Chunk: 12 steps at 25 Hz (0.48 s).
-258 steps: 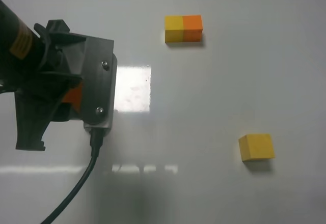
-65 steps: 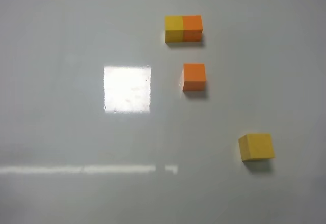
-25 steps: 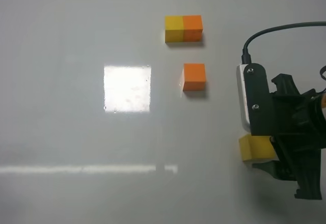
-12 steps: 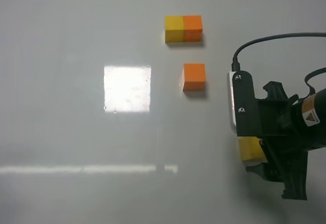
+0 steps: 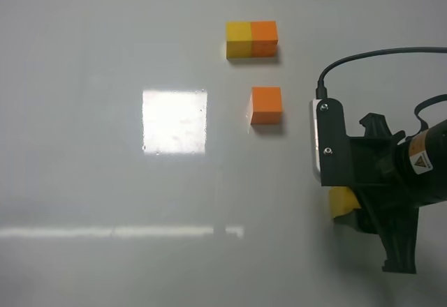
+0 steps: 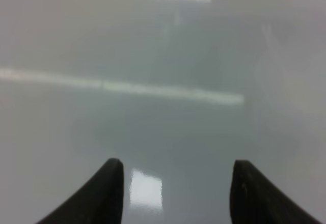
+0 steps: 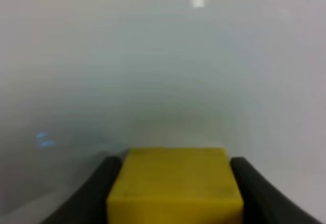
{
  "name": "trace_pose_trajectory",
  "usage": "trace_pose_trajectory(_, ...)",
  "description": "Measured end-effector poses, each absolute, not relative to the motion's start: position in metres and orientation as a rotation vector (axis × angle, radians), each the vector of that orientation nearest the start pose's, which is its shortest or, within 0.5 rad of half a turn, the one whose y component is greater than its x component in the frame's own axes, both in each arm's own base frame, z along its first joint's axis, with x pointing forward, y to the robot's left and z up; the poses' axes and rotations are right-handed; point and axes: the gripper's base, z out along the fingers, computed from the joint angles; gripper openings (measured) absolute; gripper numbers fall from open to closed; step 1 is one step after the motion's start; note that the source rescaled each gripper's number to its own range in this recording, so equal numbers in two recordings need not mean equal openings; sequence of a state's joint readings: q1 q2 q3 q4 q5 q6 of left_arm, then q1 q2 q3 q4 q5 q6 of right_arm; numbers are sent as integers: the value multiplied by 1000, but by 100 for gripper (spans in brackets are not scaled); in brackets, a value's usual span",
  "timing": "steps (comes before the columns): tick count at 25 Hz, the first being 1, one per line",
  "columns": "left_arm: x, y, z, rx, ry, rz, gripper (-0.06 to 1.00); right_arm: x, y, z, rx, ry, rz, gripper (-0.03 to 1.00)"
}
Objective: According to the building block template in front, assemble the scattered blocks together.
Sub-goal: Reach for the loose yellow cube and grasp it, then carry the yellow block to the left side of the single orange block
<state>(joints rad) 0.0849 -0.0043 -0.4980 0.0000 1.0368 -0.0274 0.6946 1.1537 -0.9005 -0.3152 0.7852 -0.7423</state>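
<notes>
The template bar (image 5: 251, 39), yellow half left and orange half right, lies at the back of the white table. The loose orange cube (image 5: 266, 105) sits just in front of its orange half, apart from it. My right gripper (image 5: 369, 204) is over the loose yellow cube (image 5: 343, 201), which is mostly hidden under the wrist. In the right wrist view the yellow cube (image 7: 174, 180) fills the gap between the two black fingers (image 7: 102, 186), which touch its sides. My left gripper (image 6: 175, 193) is open and empty over bare table, and is outside the exterior view.
The white table (image 5: 105, 56) shows a bright square glare patch (image 5: 174, 121) left of the orange cube. The right arm's black cable (image 5: 363, 57) loops above the wrist, right of the orange cube.
The right arm came in from the right and settled over the yellow cube, shifting slightly left. Its fingers now enclose the cube, which looks slightly shifted. The orange cube and template have not moved.
</notes>
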Motion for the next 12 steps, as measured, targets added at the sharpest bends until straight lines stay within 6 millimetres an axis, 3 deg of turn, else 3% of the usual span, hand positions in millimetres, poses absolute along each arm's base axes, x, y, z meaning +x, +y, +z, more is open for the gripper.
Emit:
trace_pose_trajectory(8,-4,0,279,-113,2015,36,11,184,128,309,-1788,1806,-364,0)
trace_pose_trajectory(12,-4,0,279,-113,2015,36,11,182,129,337,-1783,1830,-379,0)
